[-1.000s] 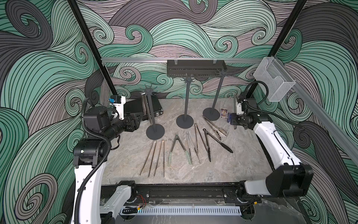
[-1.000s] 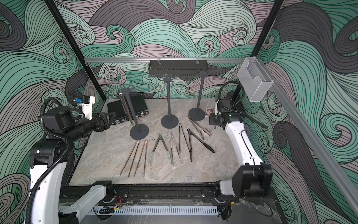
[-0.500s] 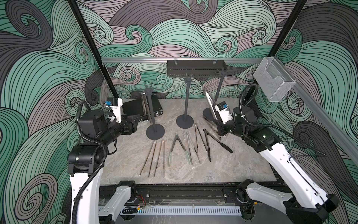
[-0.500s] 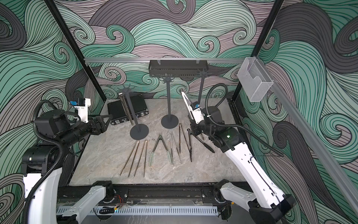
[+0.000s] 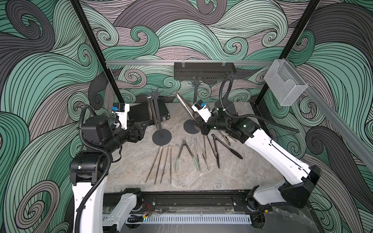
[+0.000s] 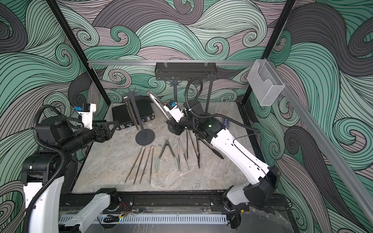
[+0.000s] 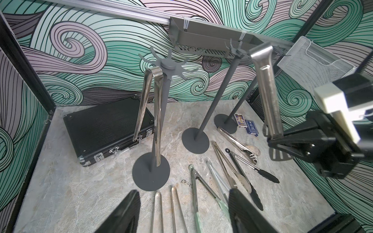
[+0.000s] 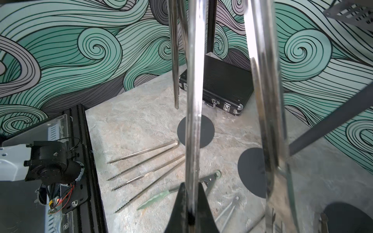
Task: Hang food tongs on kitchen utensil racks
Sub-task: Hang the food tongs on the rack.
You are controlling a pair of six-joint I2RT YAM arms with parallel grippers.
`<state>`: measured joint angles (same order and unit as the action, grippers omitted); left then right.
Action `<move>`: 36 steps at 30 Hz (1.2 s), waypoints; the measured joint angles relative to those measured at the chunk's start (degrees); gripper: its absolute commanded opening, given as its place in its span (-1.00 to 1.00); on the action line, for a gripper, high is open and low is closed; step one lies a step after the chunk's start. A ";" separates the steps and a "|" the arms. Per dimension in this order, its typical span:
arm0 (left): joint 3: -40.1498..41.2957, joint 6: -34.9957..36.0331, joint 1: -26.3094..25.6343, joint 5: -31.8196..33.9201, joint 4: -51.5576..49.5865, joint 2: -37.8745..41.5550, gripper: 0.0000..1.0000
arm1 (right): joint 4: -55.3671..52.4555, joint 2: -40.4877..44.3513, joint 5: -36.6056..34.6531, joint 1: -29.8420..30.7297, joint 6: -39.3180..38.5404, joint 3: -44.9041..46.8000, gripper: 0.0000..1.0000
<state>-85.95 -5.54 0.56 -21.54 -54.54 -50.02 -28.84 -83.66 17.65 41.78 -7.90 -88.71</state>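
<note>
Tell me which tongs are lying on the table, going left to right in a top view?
Bronze-toned tongs → second bronze-toned tongs → pale-green-tipped tongs → black-tipped tongs. The thin pairs between the last two overlap, so they are skipped.

Shiny steel tongs (image 7: 141, 105) hang from the star-shaped crown of the nearest dark grey pole rack (image 7: 148, 177). The right gripper (image 7: 275, 139) clamps second steel tongs (image 7: 266, 84) upright (a slotted blade shows just below). The left gripper (image 7: 183, 191) has its fingers apart above slim tan-metal tongs (image 7: 174, 189) lying on the marble tabletop (image 7: 70, 191).

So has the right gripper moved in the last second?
Yes. The right gripper, shut on steel tongs, has swung from beside the view's rightmost rack across to the middle rack's foot.
</note>
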 measured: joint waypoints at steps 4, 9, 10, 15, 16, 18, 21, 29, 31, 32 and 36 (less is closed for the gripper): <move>0.48 0.00 0.00 -0.90 0.26 0.55 0.39 | 3.78 -2.69 0.22 1.36 1.49 -0.20 -1.00; 0.98 0.00 0.00 -1.86 0.39 0.74 0.40 | 8.44 -4.83 0.33 1.79 3.69 -0.20 -1.00; 1.03 0.00 0.00 -1.92 0.42 0.74 0.40 | 9.14 -5.31 0.37 1.88 4.00 -0.22 -1.00; 1.03 0.00 0.00 -2.21 0.57 0.74 0.40 | 11.28 -8.24 0.37 2.29 5.42 -0.33 -1.00; 1.05 0.00 0.00 -2.27 0.59 0.74 0.40 | 11.58 -8.96 0.37 2.36 5.62 -0.37 -1.00; 1.07 0.00 0.00 -2.36 0.61 0.74 0.40 | 11.93 -10.14 0.37 2.36 5.99 -0.44 -1.00; 1.16 0.00 0.00 -2.56 0.63 0.74 0.40 | 12.09 -11.30 0.37 2.38 6.69 -0.55 -1.00; 1.46 0.07 0.00 -2.86 0.72 0.76 0.40 | 12.41 -12.31 0.52 2.40 7.61 -1.07 -1.00; 1.46 0.17 0.00 -2.97 0.74 0.76 0.40 | 12.63 -12.81 0.72 2.43 7.93 -1.49 -1.00; 1.49 0.20 0.00 -2.97 0.76 0.74 0.40 | 12.85 -13.05 0.81 2.43 8.00 -1.60 -1.00; 1.79 0.28 0.00 -3.08 0.87 0.76 0.40 | 13.38 -14.10 1.27 2.64 8.15 -1.75 -1.00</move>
<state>-84.16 -5.26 0.56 -24.62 -53.67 -49.25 -15.46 -97.76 18.92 44.42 0.25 -90.45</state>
